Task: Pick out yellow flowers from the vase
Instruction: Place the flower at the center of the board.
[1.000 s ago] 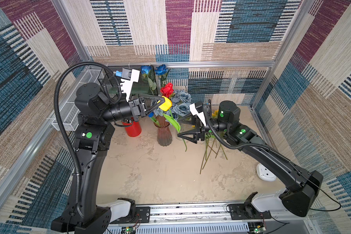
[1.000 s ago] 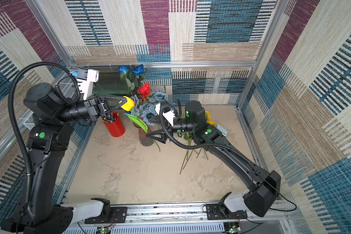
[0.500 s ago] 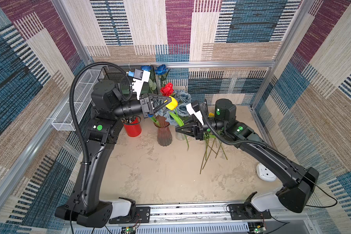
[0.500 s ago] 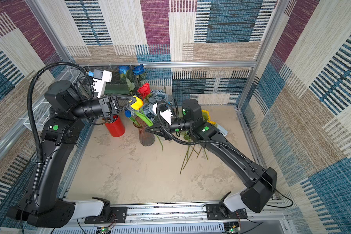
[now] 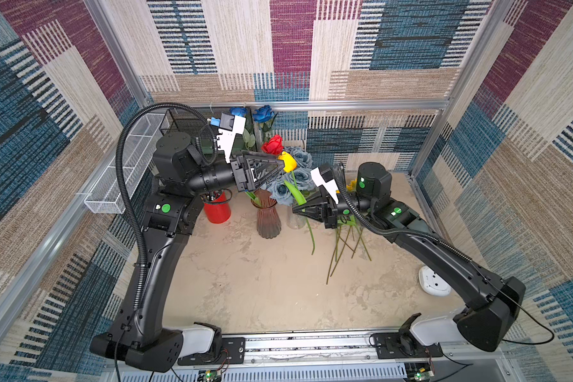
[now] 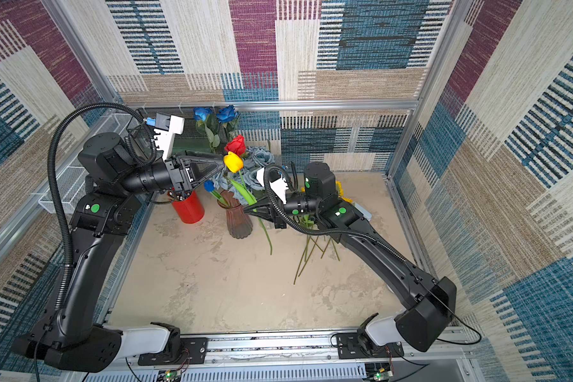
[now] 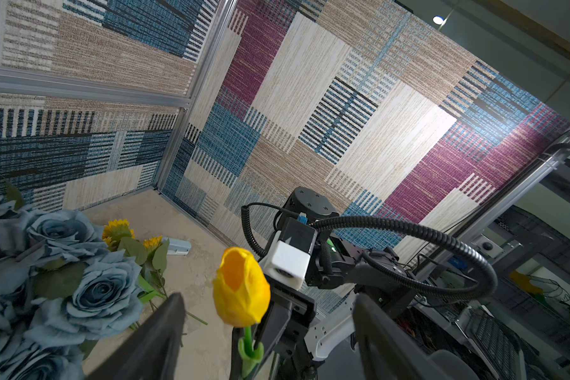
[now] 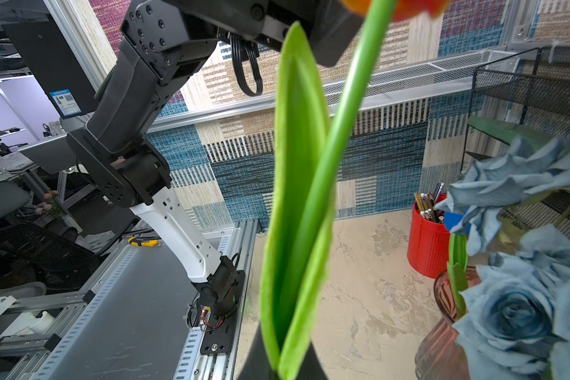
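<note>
A: Any writing to read?

B: Just a blue sticker (image 8: pixel 65 102) behind the left arm (image 8: pixel 135 98), print too small. The yellow tulip (image 5: pixel 288 161) blooms between the spread fingers of the left hand (image 5: pixel 280 166), clamped a second ago. The right hand (image 5: pixel 295 208), open then, pinches its stem, vase (image 5: pixel 268 220) just beside it.

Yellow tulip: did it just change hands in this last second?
Yes. The left gripper, clamped on the yellow tulip before, carried it slightly toward the right arm, then opened; its fingers now stand apart beside the bloom. The right gripper, open before, closed on the stem and leaf. The vase, its grey-blue roses and the sunflowers on the table stayed put.
</note>
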